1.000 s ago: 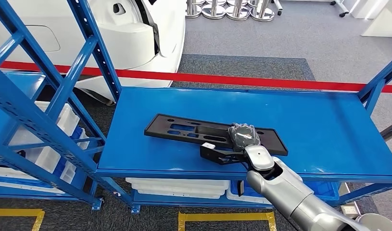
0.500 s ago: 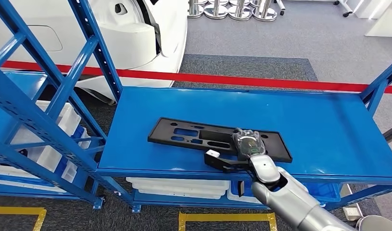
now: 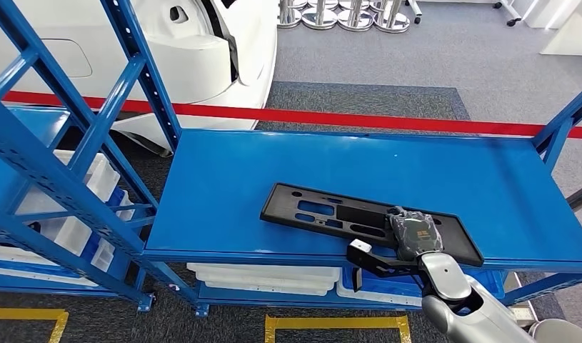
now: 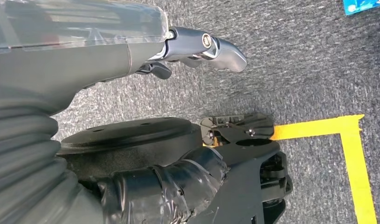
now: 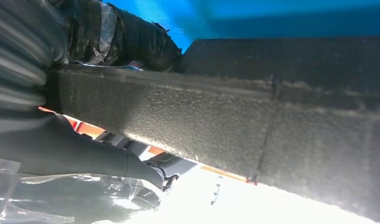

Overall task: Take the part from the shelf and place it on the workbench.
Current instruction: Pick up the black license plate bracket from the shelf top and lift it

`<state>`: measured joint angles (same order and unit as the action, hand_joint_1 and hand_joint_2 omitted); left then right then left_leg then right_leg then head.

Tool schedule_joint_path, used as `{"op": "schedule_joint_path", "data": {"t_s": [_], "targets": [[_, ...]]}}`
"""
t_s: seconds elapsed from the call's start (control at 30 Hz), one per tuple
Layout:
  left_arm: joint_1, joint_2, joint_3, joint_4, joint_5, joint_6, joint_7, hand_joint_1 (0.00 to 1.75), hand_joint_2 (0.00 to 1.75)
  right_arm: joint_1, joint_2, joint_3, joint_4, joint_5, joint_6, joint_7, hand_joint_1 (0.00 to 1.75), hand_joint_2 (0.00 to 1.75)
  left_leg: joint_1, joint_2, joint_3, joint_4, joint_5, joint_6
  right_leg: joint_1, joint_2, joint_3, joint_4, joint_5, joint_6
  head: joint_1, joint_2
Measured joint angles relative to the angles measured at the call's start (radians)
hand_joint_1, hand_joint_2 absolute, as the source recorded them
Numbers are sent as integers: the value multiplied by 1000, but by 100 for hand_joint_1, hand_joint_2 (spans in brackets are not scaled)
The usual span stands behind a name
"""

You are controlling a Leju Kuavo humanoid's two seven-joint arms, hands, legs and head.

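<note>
A long flat black plastic part [image 3: 330,215] with several cut-outs lies on the blue shelf [image 3: 288,168], its right end near the front edge. My right hand [image 3: 414,234] grips that right end, fingers over the top and thumb under the edge. In the right wrist view the part's textured black edge [image 5: 234,121] runs across, with my right hand [image 5: 99,32] wrapped over it and the thumb below. My left hand [image 4: 197,46] hangs over grey carpet, holding nothing, fingers spread open.
Blue shelf uprights [image 3: 73,136] rise at the left, another post [image 3: 559,121] at the right. White bins [image 3: 263,277] sit on the lower level. A red floor line [image 3: 359,118], a white car body [image 3: 195,50] and yellow floor tape [image 3: 330,321] lie around the rack.
My right hand has pulled the black part to the right and toward the shelf's front edge; its left end moved from about a sixth across to about a quarter.
</note>
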<state>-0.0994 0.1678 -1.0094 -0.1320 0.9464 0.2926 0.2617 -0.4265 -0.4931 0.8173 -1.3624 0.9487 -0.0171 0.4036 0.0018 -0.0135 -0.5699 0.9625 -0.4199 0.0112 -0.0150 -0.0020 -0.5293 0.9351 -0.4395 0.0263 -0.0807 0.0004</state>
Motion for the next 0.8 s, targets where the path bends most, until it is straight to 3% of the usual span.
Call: {"op": "schedule_joint_path", "data": {"t_s": [0.33, 0.5, 0.6, 0.67, 0.73, 0.8], "targets": [[-3, 0, -6, 0, -7, -8, -17, 0, 175, 34, -37, -26, -46, 8, -6, 15, 175, 175, 0, 0, -1, 0, 0, 0, 0, 0, -2, 0, 0, 0, 0, 0], [-4, 17, -18, 3, -32, -51, -82, 0, 175, 144, -149, -113, -153, 74, -79, 96, 175, 175, -1, -7, -4, 0, 0, 1, -1, -6, 0, 0, -2, 3, 0, 0], [-3, 27, -24, 12, -17, -69, -66, 0, 175, 193, -194, -187, -248, 136, -105, 91, 175, 175, -8, -4, -6, 0, -1, 16, -7, 0, 0, -7, 7, 13, -1, 0], [-5, 30, -24, 17, 13, -78, -37, 0, 175, 178, -187, -204, -301, 199, -87, 66, 175, 175, -5, 3, 4, -21, 13, 26, -9, 6, -3, -4, 4, 18, -1, 0], [-10, 29, -24, 19, 45, -82, -9, 0, 175, 117, -150, -188, -325, 254, -53, 56, 175, 175, 0, 13, 10, -43, 31, 30, -11, 6, -33, 65, -46, 20, 0, 0], [-13, 25, -24, 19, 69, -78, 7, 0, 175, 53, -103, -159, -329, 284, -35, 70, 175, 175, 0, 19, 3, -47, 40, 29, -14, 4, -90, 206, -122, 27, 1, 0]]}}
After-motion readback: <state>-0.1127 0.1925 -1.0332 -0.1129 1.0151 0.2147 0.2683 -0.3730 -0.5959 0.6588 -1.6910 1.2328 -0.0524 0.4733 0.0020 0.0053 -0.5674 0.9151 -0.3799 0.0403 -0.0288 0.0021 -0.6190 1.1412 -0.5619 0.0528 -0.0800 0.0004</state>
